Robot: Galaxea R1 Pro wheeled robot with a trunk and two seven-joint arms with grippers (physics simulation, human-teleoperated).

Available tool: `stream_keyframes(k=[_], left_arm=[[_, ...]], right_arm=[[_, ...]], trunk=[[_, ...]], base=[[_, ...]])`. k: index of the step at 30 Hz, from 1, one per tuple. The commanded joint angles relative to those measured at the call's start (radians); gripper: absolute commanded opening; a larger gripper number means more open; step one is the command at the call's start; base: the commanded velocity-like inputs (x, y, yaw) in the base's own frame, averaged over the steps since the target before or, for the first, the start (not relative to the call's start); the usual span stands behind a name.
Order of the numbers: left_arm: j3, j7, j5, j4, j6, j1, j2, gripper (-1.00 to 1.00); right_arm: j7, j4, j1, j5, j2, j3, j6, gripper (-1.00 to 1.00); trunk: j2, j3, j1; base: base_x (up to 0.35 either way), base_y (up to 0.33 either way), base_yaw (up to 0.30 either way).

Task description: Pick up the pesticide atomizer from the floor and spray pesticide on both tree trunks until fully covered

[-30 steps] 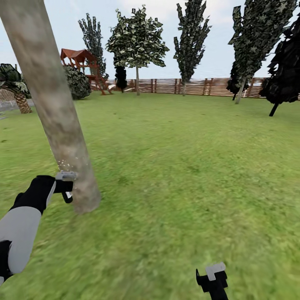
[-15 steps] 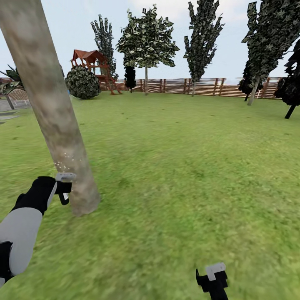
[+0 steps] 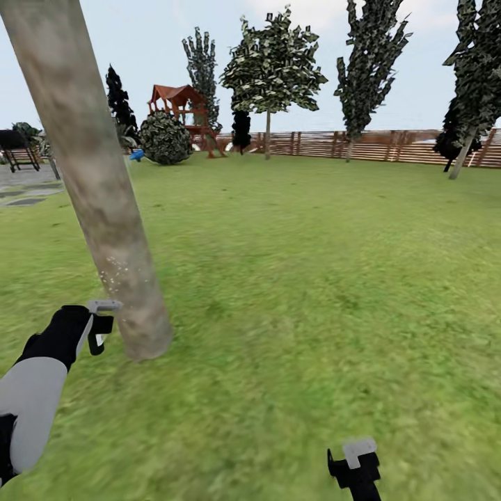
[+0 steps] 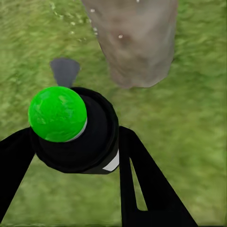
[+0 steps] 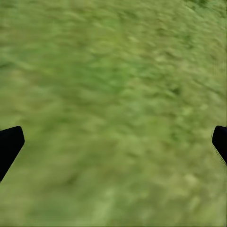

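A thick grey-beige tree trunk [image 3: 104, 209] leans up through the left of the head view, rooted in the grass of the garden floor [image 3: 292, 292]. Just left of its base, my left gripper [image 3: 99, 332] is shut on the pesticide atomizer [image 3: 98, 340]. In the left wrist view the pesticide atomizer [image 4: 71, 127] is a dark bottle with a bright green top and a white label, held by my left gripper [image 4: 75, 158] and facing the trunk [image 4: 137, 42]. White pesticide specks [image 3: 115, 274] dot the bark. My right gripper [image 3: 356, 463] hangs open over bare grass, as the right wrist view [image 5: 113, 146] also shows.
A slat fence [image 3: 390, 146] closes the far side of the lawn. Another leafy tree with a thin bare trunk [image 3: 268, 136] stands by it. A red play structure [image 3: 182, 111] and a round bush [image 3: 165, 139] sit at the back left, with paving stones [image 3: 24, 191] at the left edge.
The whole view has swung, sliding the background to the right. My left gripper with the bottle now sits a little lower beside the trunk. The specks now lie on the bark.
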Motion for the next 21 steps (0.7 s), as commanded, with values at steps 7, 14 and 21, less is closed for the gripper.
stream_keyframes(k=[7, 14, 21], left_arm=[[0.005, -0.009, 0.005, 0.001, 0.002, 0.002, -0.014, -1.0], [0.005, -0.008, 0.019, 0.001, 0.002, 0.002, -0.015, -1.0], [0.006, -0.006, 0.016, 0.05, -0.002, 0.016, -0.014, -1.0]], right_arm=[[-0.01, 0.0, 0.0, 0.005, 0.0, 0.008, 0.001, 1.0], [-0.01, 0.0, 0.0, 0.005, 0.0, 0.008, 0.001, 1.0], [-0.01, 0.0, 0.0, 0.005, 0.0, 0.008, 0.001, 1.0]], trunk=[[0.0, -0.001, 0.0], [0.0, -0.001, 0.0], [0.0, -0.001, 0.0]], base=[[0.086, -0.265, 0.142], [0.097, -0.266, 0.002], [0.21, -0.215, 0.069]])
